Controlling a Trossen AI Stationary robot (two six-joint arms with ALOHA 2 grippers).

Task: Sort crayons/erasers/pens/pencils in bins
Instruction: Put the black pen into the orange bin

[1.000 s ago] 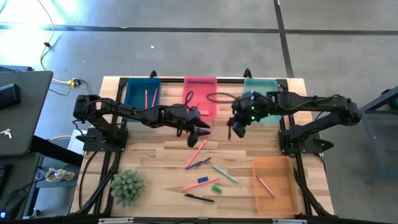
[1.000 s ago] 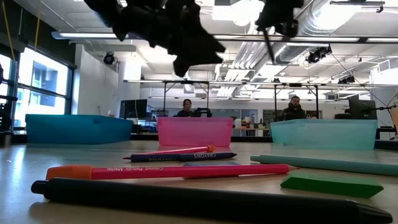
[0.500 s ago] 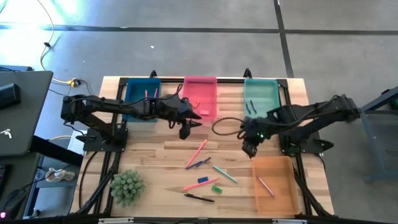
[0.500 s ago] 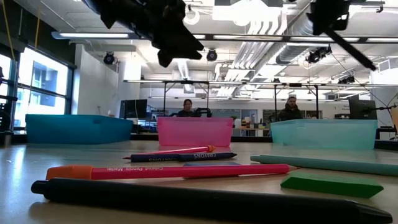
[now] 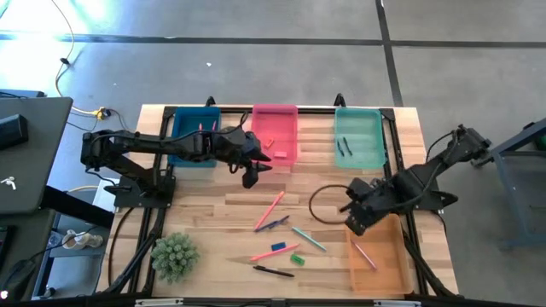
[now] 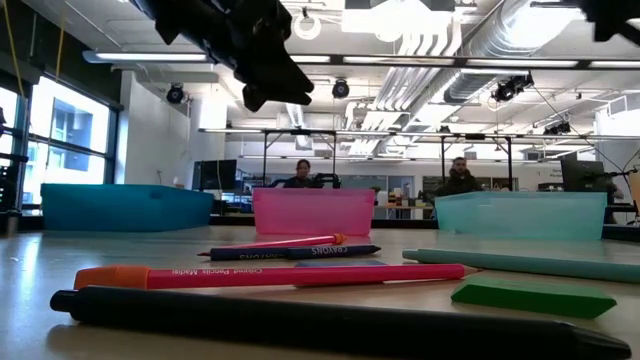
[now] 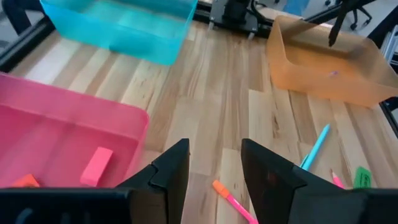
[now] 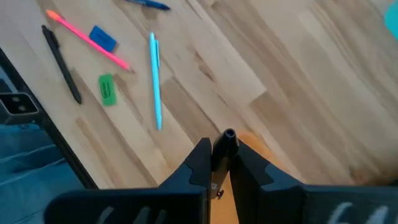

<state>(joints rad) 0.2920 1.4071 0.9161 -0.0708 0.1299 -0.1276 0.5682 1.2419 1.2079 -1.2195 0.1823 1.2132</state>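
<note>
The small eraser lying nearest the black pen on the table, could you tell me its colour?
Green; the small blocky eraser shows best in the right wrist view.

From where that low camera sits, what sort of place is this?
Probably an open lab or workshop: exposed ceiling ducts, people seated at monitors behind the pink bin, and a bare concrete floor around the wooden table.

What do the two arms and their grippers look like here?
Both arms are dark, nearly black, built of slim jointed links on black bases. The left gripper has two flat, angular dark fingers. A black cable loops beside the right gripper, whose fingers look equally dark and wedge-shaped. No markings are legible.
</note>
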